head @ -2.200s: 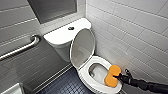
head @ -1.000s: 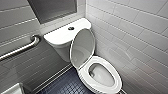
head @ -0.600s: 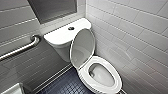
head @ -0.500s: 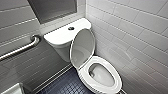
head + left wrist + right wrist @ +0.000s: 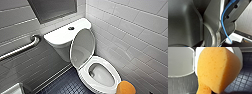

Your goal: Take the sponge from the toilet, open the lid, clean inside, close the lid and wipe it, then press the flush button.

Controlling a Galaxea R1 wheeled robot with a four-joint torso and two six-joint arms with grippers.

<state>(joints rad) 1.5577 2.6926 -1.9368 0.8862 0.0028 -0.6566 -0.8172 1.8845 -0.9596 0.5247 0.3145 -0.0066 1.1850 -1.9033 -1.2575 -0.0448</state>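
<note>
The left arm's body is matte dark grey plastic [image 5: 183, 25], moulded in broad smooth curves. A bright blue cable [image 5: 222, 21] loops down beside an angular dark bar [image 5: 239, 10] with two round screw holes [image 5: 227, 16]. A silvery metal ring [image 5: 218, 36] edges one joint.

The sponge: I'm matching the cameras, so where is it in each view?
Head view: sponge at the lower right edge, beside the seat's front.
Left wrist view: the robot's own dark parts and a blue cable.
Right wrist view: sponge looms close, in front of the seat.
Shared landmark: the raised lid, grey oval in the right wrist view.
</note>
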